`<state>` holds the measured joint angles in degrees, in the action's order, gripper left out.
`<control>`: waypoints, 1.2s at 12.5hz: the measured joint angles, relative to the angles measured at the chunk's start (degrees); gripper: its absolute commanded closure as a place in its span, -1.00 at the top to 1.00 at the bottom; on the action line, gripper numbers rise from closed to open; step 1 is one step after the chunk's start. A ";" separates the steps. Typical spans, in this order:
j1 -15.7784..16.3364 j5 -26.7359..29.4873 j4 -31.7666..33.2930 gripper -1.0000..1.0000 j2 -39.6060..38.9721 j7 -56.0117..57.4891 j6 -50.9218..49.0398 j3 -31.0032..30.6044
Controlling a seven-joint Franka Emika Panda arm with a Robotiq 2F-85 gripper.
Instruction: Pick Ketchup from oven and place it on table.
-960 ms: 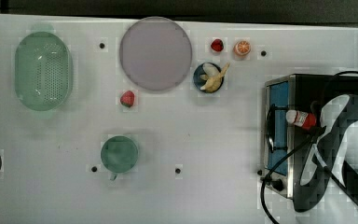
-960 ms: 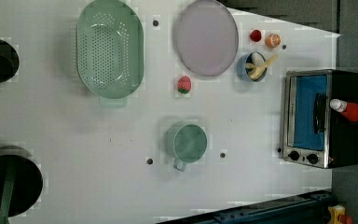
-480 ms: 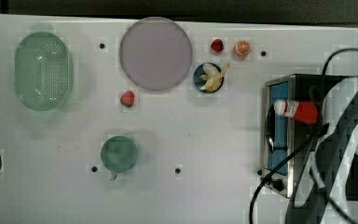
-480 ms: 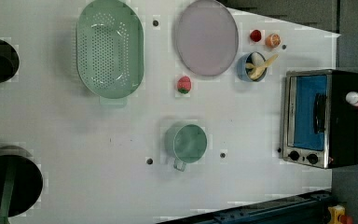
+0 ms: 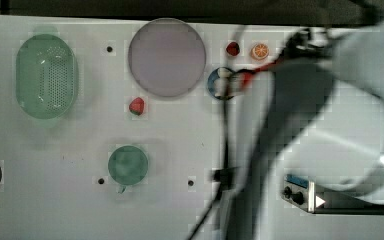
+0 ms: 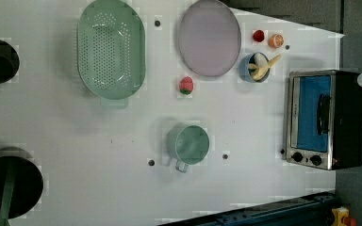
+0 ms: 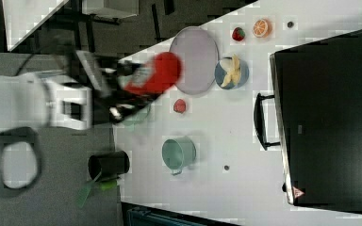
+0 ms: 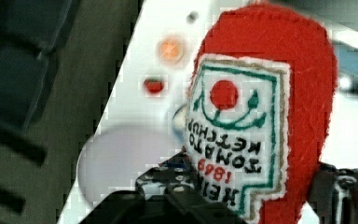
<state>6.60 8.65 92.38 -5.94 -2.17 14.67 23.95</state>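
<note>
top view: arm is a blurred mass across the top view's right half, hiding most of the oven (image 5: 330,200); just its knob corner shows. a red-and-white streak sits beside the small blue bowl (image 5: 219,83), probably the ketchup (image 5: 247,77), too smeared to be sure. risk: a carried bottle passing over that bowl, the orange slice (image 5: 260,51) and the purple plate (image 5: 167,57) could clip them if it comes down there.

left view: oven door looks closed, and only the bottle's white cap pokes in at the frame edge past the oven's far side, off the table (image 6: 99,160). clear white surface lies near the green mug (image 6: 188,144), so that reads as the safer drop zone.

right view: gripper (image 7: 122,101) holds the bottle in the air, red body sticking out toward the plate and above the table's edge. risk: letting go this high or this near the edge would let it roll or fall off.

wrist view: ketchup label fills the middle, black jaw parts on either side of the body. pincer is clamped on the bottle at a mid opening. base end sticks out, so a swing could tilt it in the jaws.
</note>
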 measured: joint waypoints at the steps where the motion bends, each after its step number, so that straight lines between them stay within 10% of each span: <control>1: 0.67 -0.20 -0.95 0.27 -0.12 0.00 -2.27 -2.67; 8: 8.31 -3.58 6.43 0.27 -2.70 -0.28 -2.92 -8.25; 15: 8.72 -3.80 25.79 0.27 -4.71 -0.10 13.58 -9.97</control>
<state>15.32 4.85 118.17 -10.65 -2.28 28.26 13.97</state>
